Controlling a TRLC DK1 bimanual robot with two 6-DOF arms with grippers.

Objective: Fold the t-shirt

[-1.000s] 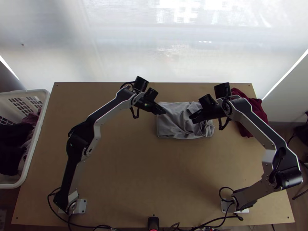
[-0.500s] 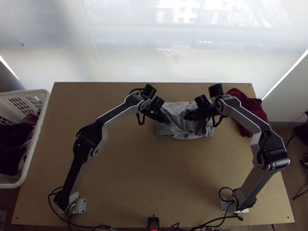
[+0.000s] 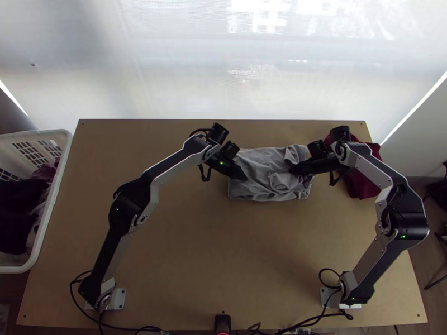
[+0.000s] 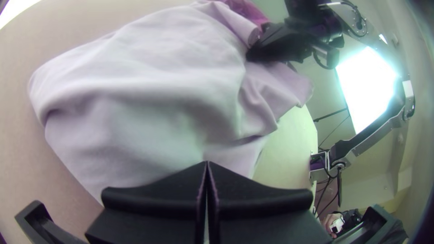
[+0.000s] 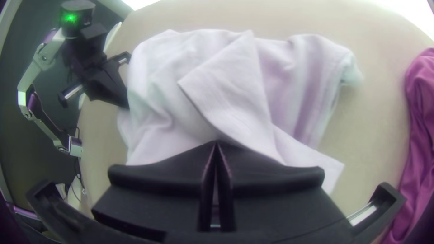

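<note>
A light grey t-shirt (image 3: 265,184) lies as a compact folded bundle with wrinkled upper layers near the table's far side. My left gripper (image 3: 243,177) is over its left part; in the left wrist view, the tips of this gripper (image 4: 207,163) meet above the pale fabric (image 4: 149,104). Over the shirt's right part is my right gripper (image 3: 294,170). In the right wrist view the right gripper (image 5: 217,143) has its tips together by a pointed, turned-over flap of the shirt (image 5: 235,90). Neither one pinches cloth.
A dark red cloth (image 3: 362,183) is bunched at the far right of the table (image 3: 223,251), beneath the right arm. A white basket (image 3: 49,215) holding dark clothes stands beyond the left edge. The two grippers are close together over the shirt.
My left gripper moved slightly right over the shirt, then stayed nearly still. The right gripper first shifted left, then back right. The shirt's upper right part has been rearranged, with its far edge bulging more.
</note>
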